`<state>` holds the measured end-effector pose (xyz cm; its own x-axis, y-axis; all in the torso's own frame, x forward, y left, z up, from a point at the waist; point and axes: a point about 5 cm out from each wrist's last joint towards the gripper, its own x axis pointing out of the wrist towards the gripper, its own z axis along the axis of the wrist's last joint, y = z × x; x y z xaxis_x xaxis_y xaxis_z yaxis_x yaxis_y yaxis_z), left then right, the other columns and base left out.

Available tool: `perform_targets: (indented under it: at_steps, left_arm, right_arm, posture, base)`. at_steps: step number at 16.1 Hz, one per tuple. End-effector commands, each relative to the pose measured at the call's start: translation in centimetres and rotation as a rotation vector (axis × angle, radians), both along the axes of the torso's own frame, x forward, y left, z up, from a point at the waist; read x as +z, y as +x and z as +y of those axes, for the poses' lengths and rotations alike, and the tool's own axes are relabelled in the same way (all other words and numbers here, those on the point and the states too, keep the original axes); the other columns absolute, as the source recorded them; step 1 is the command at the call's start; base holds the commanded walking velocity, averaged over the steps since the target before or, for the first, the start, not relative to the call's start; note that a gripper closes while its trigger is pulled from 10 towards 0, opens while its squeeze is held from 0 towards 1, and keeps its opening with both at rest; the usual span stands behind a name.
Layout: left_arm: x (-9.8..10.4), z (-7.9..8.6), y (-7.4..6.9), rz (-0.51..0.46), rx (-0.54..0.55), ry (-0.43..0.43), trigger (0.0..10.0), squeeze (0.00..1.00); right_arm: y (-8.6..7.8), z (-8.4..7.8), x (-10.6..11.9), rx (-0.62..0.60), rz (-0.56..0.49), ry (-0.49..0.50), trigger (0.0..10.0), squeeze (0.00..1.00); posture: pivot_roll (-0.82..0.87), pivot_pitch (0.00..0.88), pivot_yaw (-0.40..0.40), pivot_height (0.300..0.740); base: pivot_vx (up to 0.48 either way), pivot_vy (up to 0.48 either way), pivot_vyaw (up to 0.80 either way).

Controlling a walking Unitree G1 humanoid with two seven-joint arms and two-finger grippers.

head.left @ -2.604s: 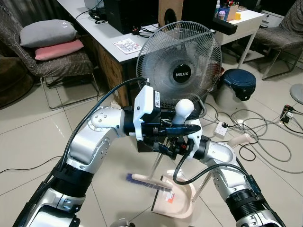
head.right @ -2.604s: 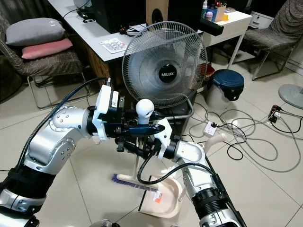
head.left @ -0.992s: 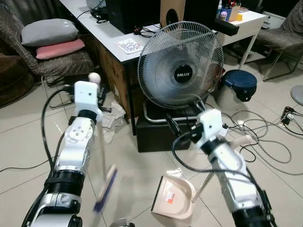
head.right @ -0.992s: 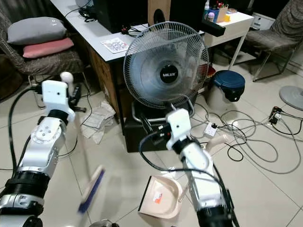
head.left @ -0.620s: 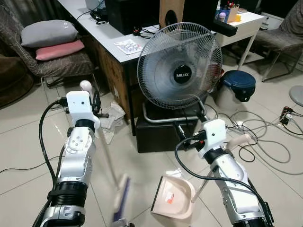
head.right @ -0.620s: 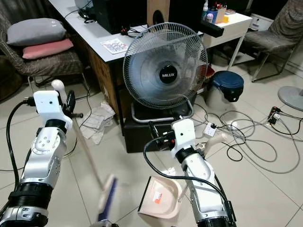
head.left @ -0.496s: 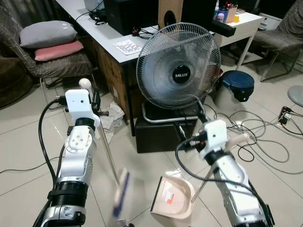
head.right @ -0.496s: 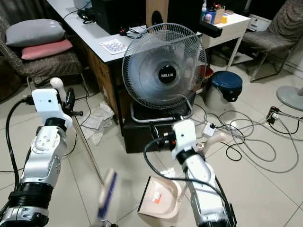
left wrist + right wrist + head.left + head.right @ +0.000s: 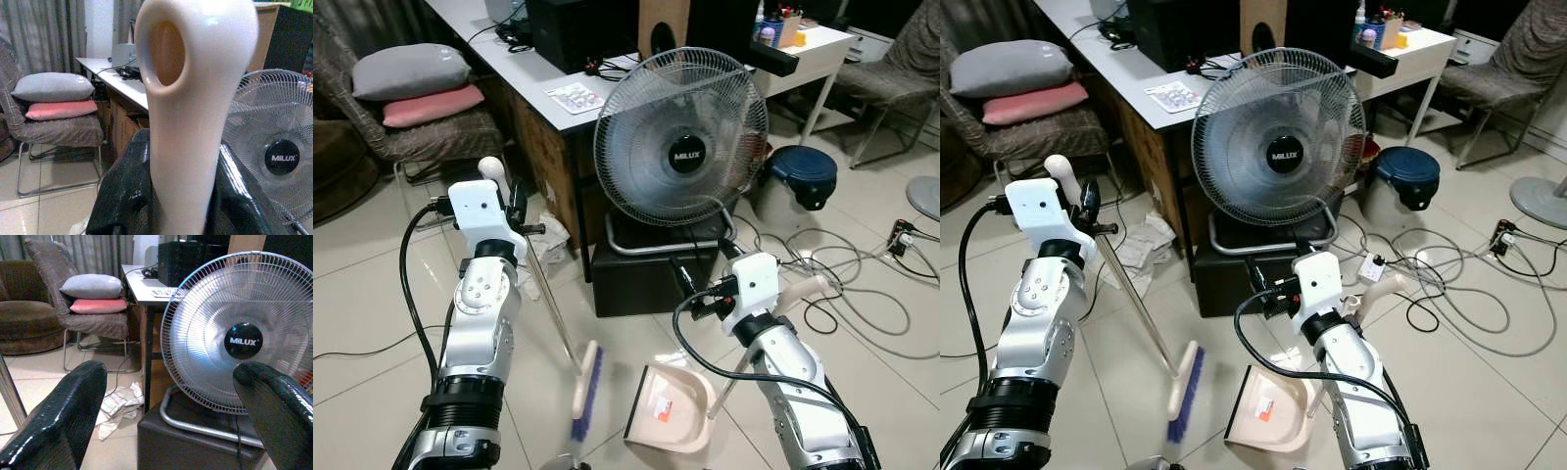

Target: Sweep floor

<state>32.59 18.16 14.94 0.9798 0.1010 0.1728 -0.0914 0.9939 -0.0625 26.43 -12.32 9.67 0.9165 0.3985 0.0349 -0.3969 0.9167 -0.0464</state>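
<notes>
A broom with a cream handle end, a thin metal pole and a blue-bristled head slants down to the tiled floor. My left gripper is shut on its upper handle, at chest height on the left. A cream dustpan lies on the floor just right of the broom head, and its long handle leans up behind my right arm. My right gripper is open and holds nothing; it points at the fan above the dustpan.
A standing fan sits on a black box straight ahead, beside a desk. Crumpled paper lies by the desk leg. A chair with cushions is at the left. A blue bin, cables and a power strip lie at the right.
The broom head has swung left across the floor away from the dustpan. My arms, crossed together earlier, now stand apart, and the right gripper has dropped lower by the black box.
</notes>
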Motion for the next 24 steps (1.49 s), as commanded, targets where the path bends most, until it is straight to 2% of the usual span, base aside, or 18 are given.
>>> perform_targets:
  at_steps: [1,5,9,11,14,15,18,19,20,21,24]
  left_arm:
    - [1.3,0.2,0.1,-0.039,0.027,-0.006,10.0,0.0]
    - [1.1,-0.4,-0.1,-0.018,0.03,0.005,10.0,0.0]
    - [2.8,-1.0,0.3,-0.078,-0.031,0.018,10.0,0.0]
    - [3.2,-1.6,0.4,-0.098,-0.101,0.012,10.0,0.0]
    - [3.0,-3.2,-0.1,-0.111,-0.309,-0.084,10.0,0.0]
    - [3.0,-3.5,0.0,-0.093,-0.319,-0.155,10.0,0.0]
    - [3.1,-3.0,0.4,-0.09,-0.249,-0.203,10.0,0.0]
    - [3.1,-2.7,0.5,-0.092,-0.235,-0.172,10.0,0.0]
    - [3.1,-2.2,0.6,-0.098,-0.191,-0.063,10.0,0.0]
    - [3.1,-2.1,0.6,-0.097,-0.179,-0.01,10.0,0.0]
    - [2.9,-2.2,0.7,-0.073,-0.163,0.043,10.0,0.0]
  right_arm:
    - [-0.3,0.0,-0.1,-0.002,0.01,0.0,10.0,0.0]
    - [-0.5,-0.1,-0.2,-0.004,0.017,-0.003,10.0,0.0]
    - [0.0,0.2,0.2,0.05,0.004,-0.001,10.0,0.0]
    - [0.3,0.3,0.3,0.053,0.0,0.002,10.0,0.0]
    - [0.4,0.5,0.4,0.071,-0.001,0.009,10.0,0.0]
    - [0.4,0.4,0.4,0.068,0.001,0.014,10.0,0.0]
    - [0.4,0.2,0.4,0.065,0.002,0.016,10.0,0.0]
    - [0.4,0.2,0.4,0.065,0.003,0.017,10.0,0.0]
    - [0.4,0.2,0.4,0.065,0.005,0.017,10.0,0.0]
    - [0.4,0.2,0.4,0.066,0.005,0.018,10.0,0.0]
    - [0.5,0.3,0.4,0.073,0.005,0.018,10.0,0.0]
  posture:
    - [-0.06,0.0,0.047,0.74]
    - [-0.06,0.0,0.047,0.74]
    - [-0.05,0.0,0.039,0.74]
    - [-0.05,0.0,0.039,0.74]
    - [-0.06,0.0,0.04,0.74]
    - [-0.06,0.0,0.039,0.74]
    - [-0.06,0.0,0.04,0.74]
    - [-0.06,0.0,0.04,0.74]
    - [-0.06,0.0,0.04,0.74]
    - [-0.06,0.0,0.04,0.74]
    - [-0.06,0.0,0.04,0.74]
  base:
    - [0.0,0.0,0.0]
    - [0.0,0.0,0.0]
    - [0.0,0.0,0.0]
    - [0.0,0.0,0.0]
    - [0.0,0.0,0.0]
    - [0.0,0.0,0.0]
    - [0.0,0.0,0.0]
    - [0.0,0.0,0.0]
    - [0.0,0.0,0.0]
    - [0.0,0.0,0.0]
    - [0.0,0.0,0.0]
